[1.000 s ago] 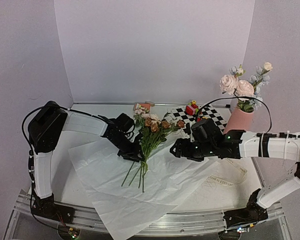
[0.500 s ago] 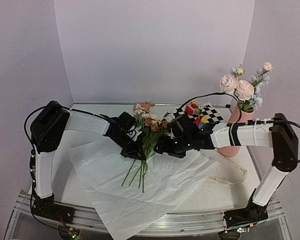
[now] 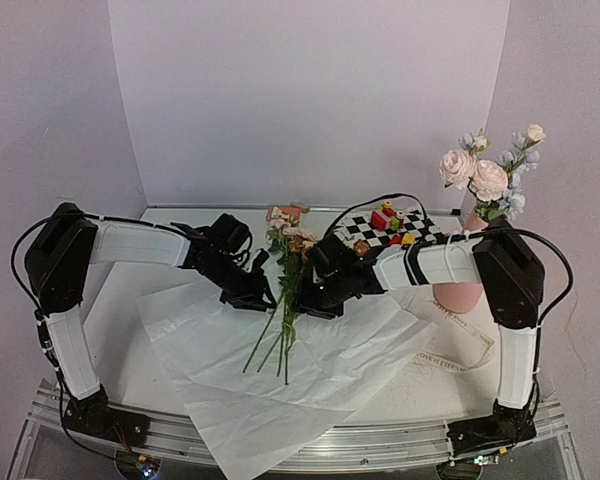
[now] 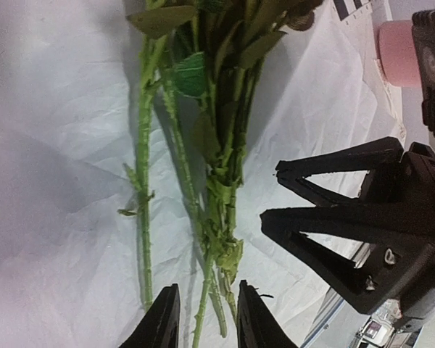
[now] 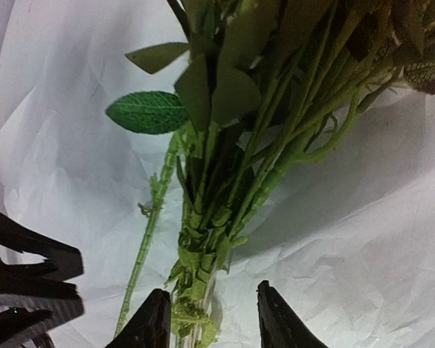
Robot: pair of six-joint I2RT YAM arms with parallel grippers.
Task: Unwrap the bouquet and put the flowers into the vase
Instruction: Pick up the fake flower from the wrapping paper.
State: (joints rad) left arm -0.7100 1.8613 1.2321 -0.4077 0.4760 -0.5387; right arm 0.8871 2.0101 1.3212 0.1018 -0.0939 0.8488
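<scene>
From above, the flowers (image 3: pixel 283 330) lie across the opened paper (image 3: pixel 200 340) in the middle of the desk (image 3: pixel 120 330), with the blooms toward the back wall and the stem ends fanned toward me. The left claw (image 3: pixel 260 298) sits just beside the stems on one side and the right claw (image 3: pixel 308 303) on the other, very near each other. The vase (image 3: pixel 458 296) stands far right, half hidden behind the right arm, with a few blooms in it already. My first worry is that two claws crowding one thin bundle could knock together. The carry to the vase also has to clear the checkered board (image 3: pixel 395 222) and the blooms standing in the vase.

On the left wrist camera, the left claw is a little way open with nothing in its grip, and a loose stem or two runs through the gap. One stem lies apart from the bundle. If only the bundle is lifted, I judge that stray gets left on the paper.

On the right wrist camera, the right claw is partly open and holds nothing. It straddles the bound part of the stems with daylight only on the right finger's side. Closing this low, I could pinch the paper with the stems and drag the sheet up. I could also catch only part of the bunch, so stems slip out on the way.
</scene>
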